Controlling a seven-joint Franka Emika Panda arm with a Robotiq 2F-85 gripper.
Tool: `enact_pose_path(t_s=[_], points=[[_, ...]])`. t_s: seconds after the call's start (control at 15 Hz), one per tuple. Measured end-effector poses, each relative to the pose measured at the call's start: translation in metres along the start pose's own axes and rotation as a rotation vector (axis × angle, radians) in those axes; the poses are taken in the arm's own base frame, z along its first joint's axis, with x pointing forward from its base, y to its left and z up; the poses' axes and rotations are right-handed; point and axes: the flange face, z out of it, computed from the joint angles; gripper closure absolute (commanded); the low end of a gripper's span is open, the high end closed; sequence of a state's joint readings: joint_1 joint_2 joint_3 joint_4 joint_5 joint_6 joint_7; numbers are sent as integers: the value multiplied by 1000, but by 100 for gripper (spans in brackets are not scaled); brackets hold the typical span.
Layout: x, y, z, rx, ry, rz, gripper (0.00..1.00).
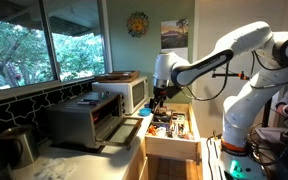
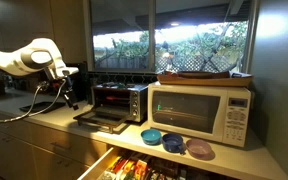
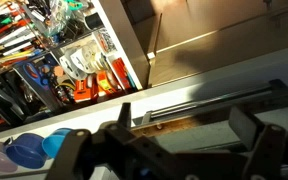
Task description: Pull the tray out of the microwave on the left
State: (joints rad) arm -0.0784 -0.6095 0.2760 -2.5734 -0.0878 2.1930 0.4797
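Note:
The silver-grey toaster oven [image 1: 82, 120] stands on the counter with its front door [image 1: 126, 128] dropped open; it also shows in an exterior view [image 2: 122, 98] with its door [image 2: 101, 119]. Its cavity is dark and I cannot make out the tray inside. My gripper [image 1: 160, 100] hangs in front of the open door, a little above it, as in an exterior view [image 2: 71, 95]. In the wrist view the gripper [image 3: 184, 140] is open and empty, its fingers apart over the door's metal handle bar [image 3: 209, 98].
A white microwave [image 2: 199, 112] stands beside the grey toaster oven with a wooden board [image 2: 206, 75] on top. Coloured bowls [image 2: 174, 143] sit on the counter in front of it. A drawer full of tools [image 1: 172, 130] stands open below the counter edge.

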Motion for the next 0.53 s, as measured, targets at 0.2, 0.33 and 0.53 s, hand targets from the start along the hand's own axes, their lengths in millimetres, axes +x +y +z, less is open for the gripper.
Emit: enact_pose_path(t_s=[0.2, 0.33, 0.53], points=[[0, 0, 0, 0, -1, 0, 0], [0, 0, 0, 0, -1, 0, 0], [1, 0, -1, -2, 8, 2, 0]])
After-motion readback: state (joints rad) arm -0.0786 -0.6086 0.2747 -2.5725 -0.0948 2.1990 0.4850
